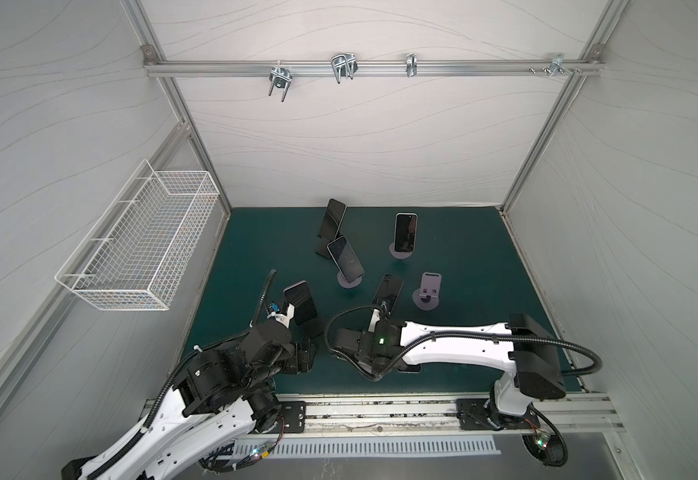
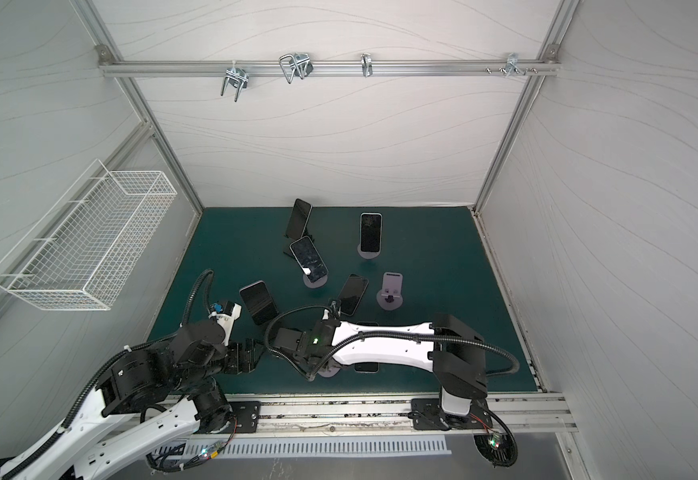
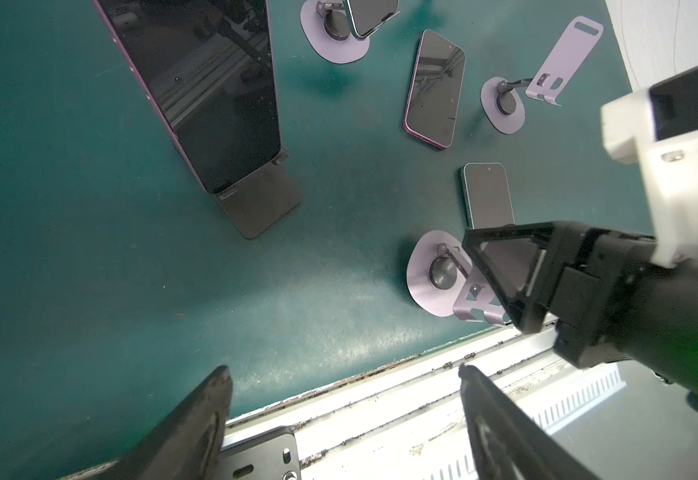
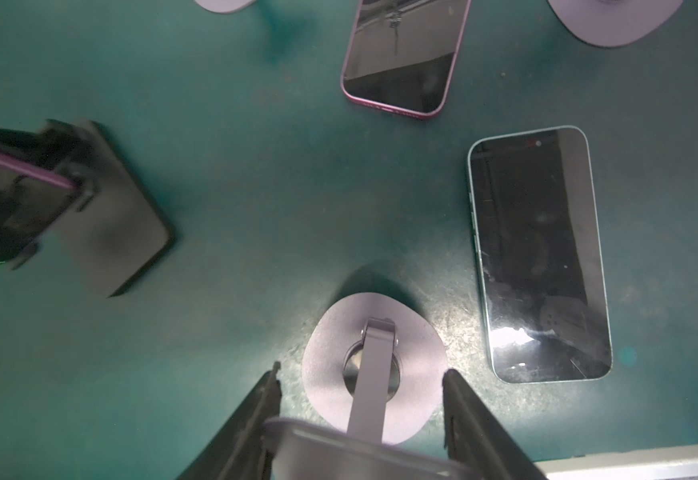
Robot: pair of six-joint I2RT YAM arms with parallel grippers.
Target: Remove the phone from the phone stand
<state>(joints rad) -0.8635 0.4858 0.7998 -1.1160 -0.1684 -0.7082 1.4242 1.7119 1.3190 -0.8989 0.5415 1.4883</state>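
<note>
Left end effector (image 3: 343,370) is open: its two fingers stand wide apart and nothing is between them. It hangs low over the front of the desk (image 1: 251,249), with the fingers pointing down near the front rail. The phone (image 1: 299,302) that I judge to be its target leans on the black stand (image 1: 313,328) just beside it, on the side of the back wall. So the phone is farther in from the rail than the fingertips.

The long axis of the phone is tilted. The lower short edge sits in the lip of the stand, and the upper end goes up, back and to the left. I think this arm, the nearer one, must first turn toward the phone. Then it can take the two long edges and lift along this axis.

The right end effector (image 4: 361,370) is farther off, at the middle front. Its jaws stand close on both sides of the plate of a purple stand (image 4: 374,365); whether they pinch it I cannot tell. A blue phone (image 4: 540,253) lies flat beside that stand.
</note>
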